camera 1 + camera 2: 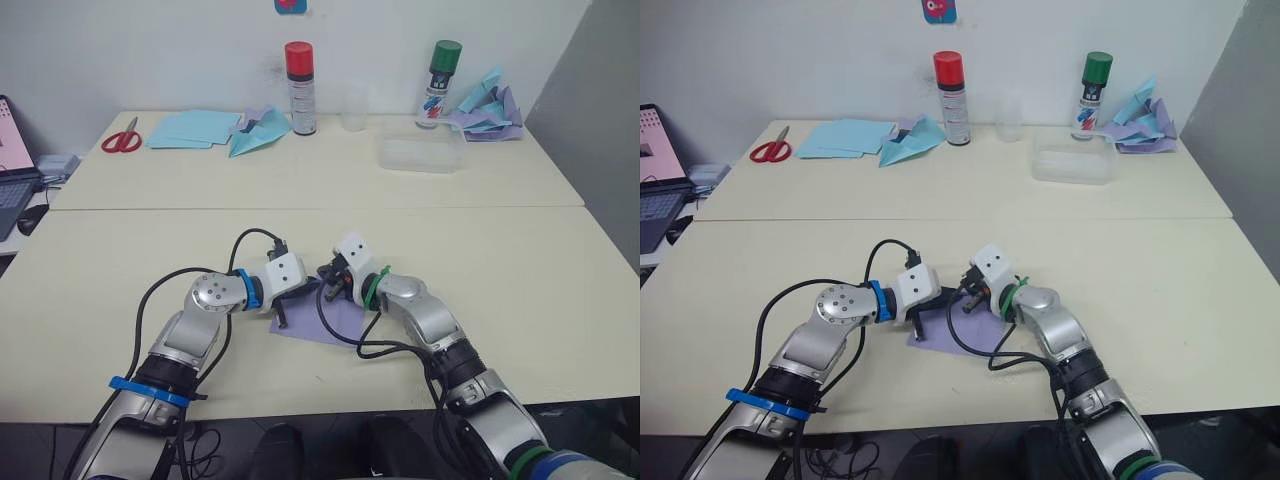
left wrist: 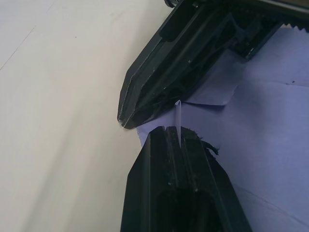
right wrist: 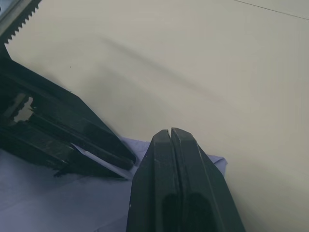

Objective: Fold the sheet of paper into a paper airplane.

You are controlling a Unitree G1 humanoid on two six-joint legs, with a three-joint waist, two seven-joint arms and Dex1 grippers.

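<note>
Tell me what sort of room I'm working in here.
Probably an office or lab craft bench: pale tables against a white wall, with scissors, two spray cans and a laptop at the left edge.

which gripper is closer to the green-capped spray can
Right. The right gripper sits over the lavender sheet of paper, on the side toward the green-capped spray can at the table's far right; the left gripper is beside it, further left.

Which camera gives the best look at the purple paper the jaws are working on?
The left wrist view: the purple paper spreads wide, its pinched edge rising between the left gripper jaws. Head views show a small patch between the arms; the right wrist view shows a corner under the right gripper.
</note>
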